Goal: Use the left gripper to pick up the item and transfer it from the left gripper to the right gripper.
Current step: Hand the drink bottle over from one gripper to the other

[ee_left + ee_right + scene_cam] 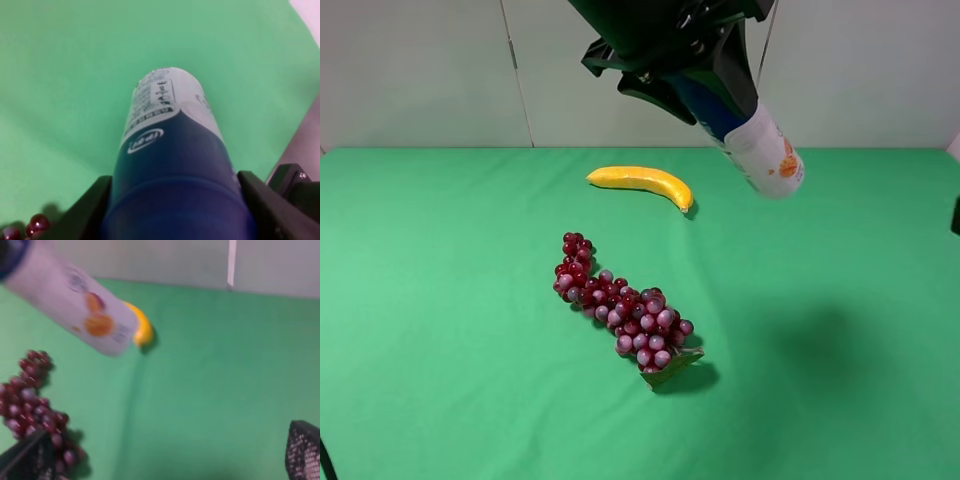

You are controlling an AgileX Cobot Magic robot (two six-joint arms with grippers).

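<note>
My left gripper (698, 92) is shut on the blue capped end of the bottle (765, 150) and holds it high above the green table, tilted, with the white end pointing down to the right. In the left wrist view the bottle (170, 150) sits between the two black fingers (85, 210). In the right wrist view the bottle (75, 305) hangs blurred at some distance from my right gripper (165, 460). The right gripper's jaws are wide apart and empty. Only a dark sliver of that arm (956, 215) shows at the right edge of the exterior high view.
A yellow banana (642, 181) lies on the green cloth (440, 330) at the back middle. A red-purple grape bunch (620, 305) lies in the middle. A pale wall stands behind the table.
</note>
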